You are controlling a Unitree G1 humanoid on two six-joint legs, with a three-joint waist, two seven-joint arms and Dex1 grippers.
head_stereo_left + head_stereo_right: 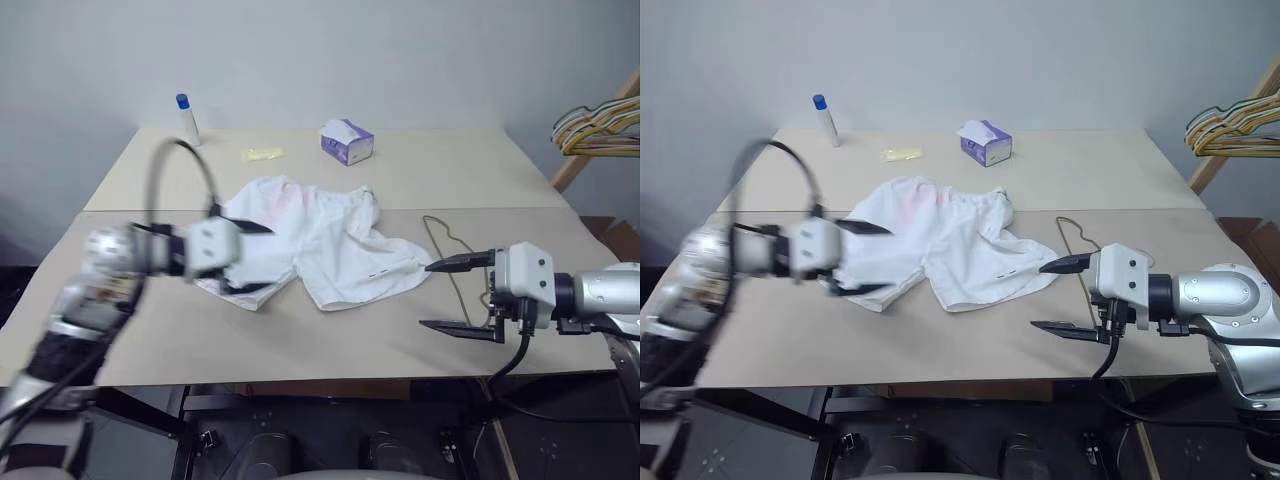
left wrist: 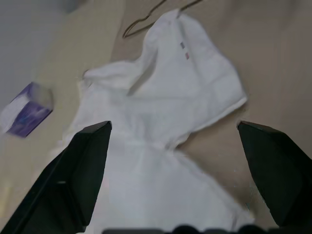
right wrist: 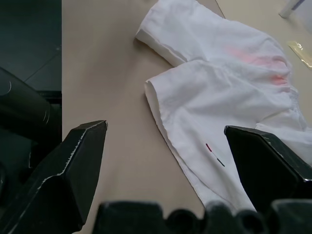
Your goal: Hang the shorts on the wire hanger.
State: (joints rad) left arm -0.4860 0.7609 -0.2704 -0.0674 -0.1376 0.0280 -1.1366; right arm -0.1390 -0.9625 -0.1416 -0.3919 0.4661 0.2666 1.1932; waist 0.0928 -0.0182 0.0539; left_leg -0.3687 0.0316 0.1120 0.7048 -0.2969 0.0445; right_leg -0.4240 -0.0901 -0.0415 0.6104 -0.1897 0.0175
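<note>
The white shorts (image 1: 325, 240) lie spread flat in the middle of the table, with a faint pink smudge near the waistband. The wire hanger (image 1: 447, 243) is a thin wire lying on the table just right of the shorts; part of it runs behind my right gripper. In the left wrist view the wire hanger (image 2: 146, 22) meets the far shorts leg. My left gripper (image 1: 252, 258) hovers open over the left leg of the shorts (image 2: 161, 107), holding nothing. My right gripper (image 1: 452, 295) is open and empty at the right, pointing toward the shorts (image 3: 224, 87).
At the back of the table stand a blue-capped bottle (image 1: 187, 118), a yellow packet (image 1: 264, 154) and a purple tissue box (image 1: 347, 141). A bunch of hangers (image 1: 600, 128) hangs off to the far right. The table's front edge (image 1: 300, 378) is close below both grippers.
</note>
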